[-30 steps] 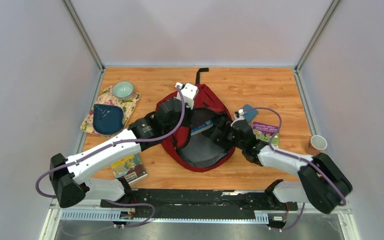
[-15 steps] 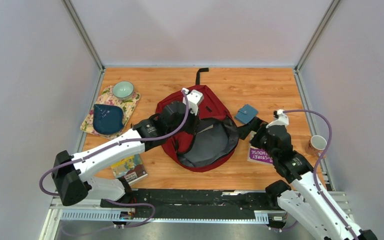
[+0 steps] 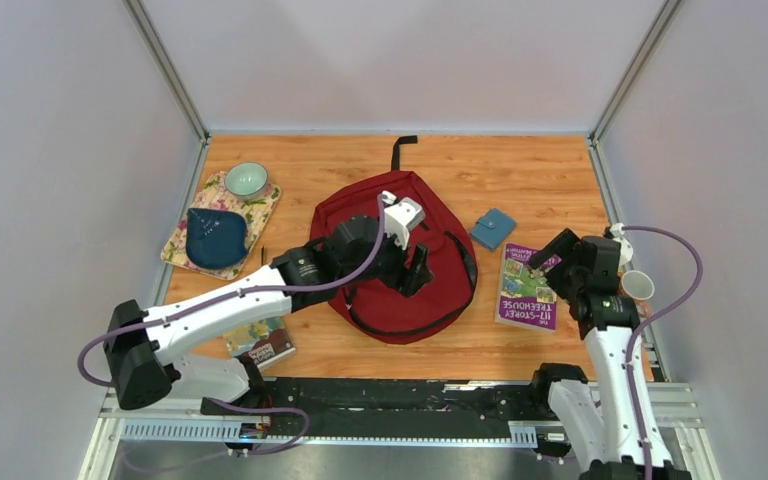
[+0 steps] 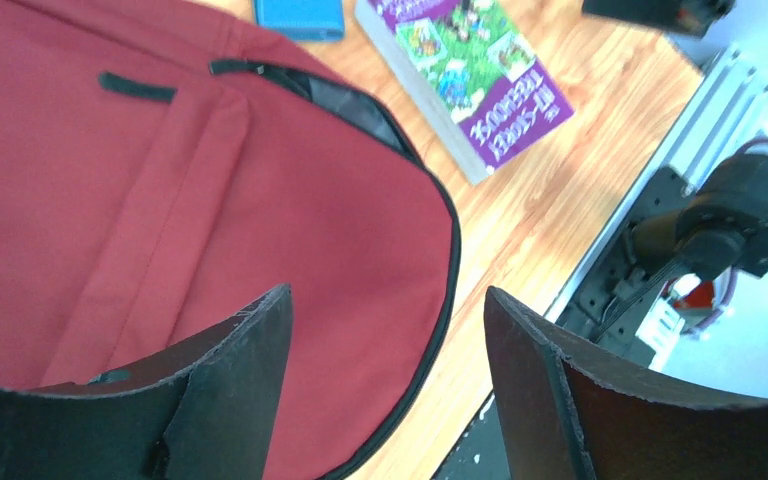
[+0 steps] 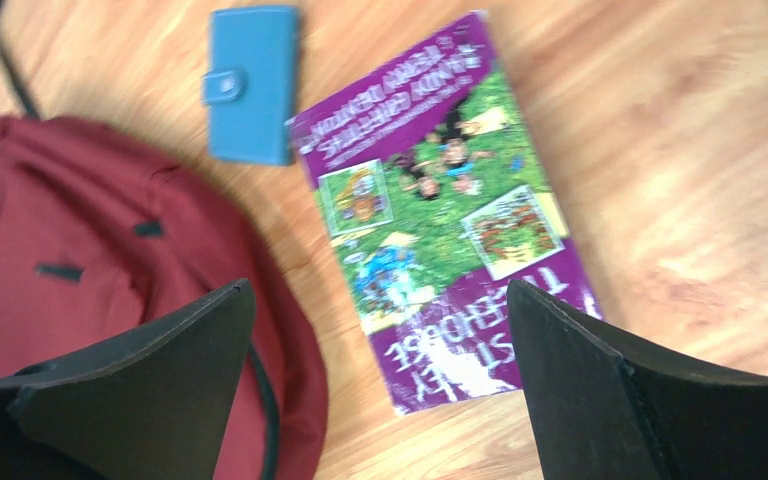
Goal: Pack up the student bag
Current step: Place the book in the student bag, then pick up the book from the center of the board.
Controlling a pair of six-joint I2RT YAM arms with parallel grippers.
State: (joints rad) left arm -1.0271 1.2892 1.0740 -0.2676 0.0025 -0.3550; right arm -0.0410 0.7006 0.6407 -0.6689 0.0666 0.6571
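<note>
Your right hand, wide open and empty, hovers over the book, long axis pointing ahead; the bag lies left, under your open, empty left hand.

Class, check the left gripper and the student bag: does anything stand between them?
Nothing visible does. The left gripper, jaws open, hangs right over the student bag; only its red fabric and black trim and some of the table show between the fingers. The purple book and blue wallet lie on the table beside the bag, out of the way.
</note>
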